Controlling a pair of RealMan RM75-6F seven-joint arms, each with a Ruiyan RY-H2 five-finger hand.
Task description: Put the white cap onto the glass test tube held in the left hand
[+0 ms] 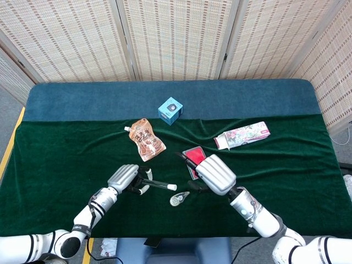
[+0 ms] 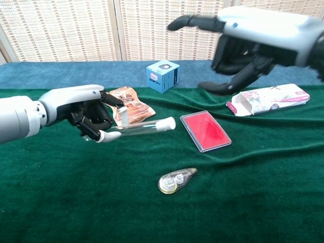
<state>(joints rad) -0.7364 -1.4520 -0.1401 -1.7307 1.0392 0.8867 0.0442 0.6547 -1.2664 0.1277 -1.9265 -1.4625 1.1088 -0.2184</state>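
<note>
My left hand point(image 2: 83, 112) point(image 1: 125, 178) holds the glass test tube point(image 2: 136, 129) point(image 1: 157, 184) by its closed end, the tube lying nearly level and pointing right. The white cap point(image 2: 167, 123) point(image 1: 172, 187) sits on the tube's open end. My right hand point(image 2: 243, 38) point(image 1: 213, 173) is open, raised well above and to the right of the tube, holding nothing. It looks blurred in the chest view.
On the green cloth point(image 2: 263, 192) lie a red flat case point(image 2: 205, 131), a correction-tape dispenser point(image 2: 176, 179), a brown snack pouch point(image 2: 132, 103) and a floral carton, and on the blue cloth behind it a blue cube box point(image 2: 162, 76). Wicker screens stand behind the table.
</note>
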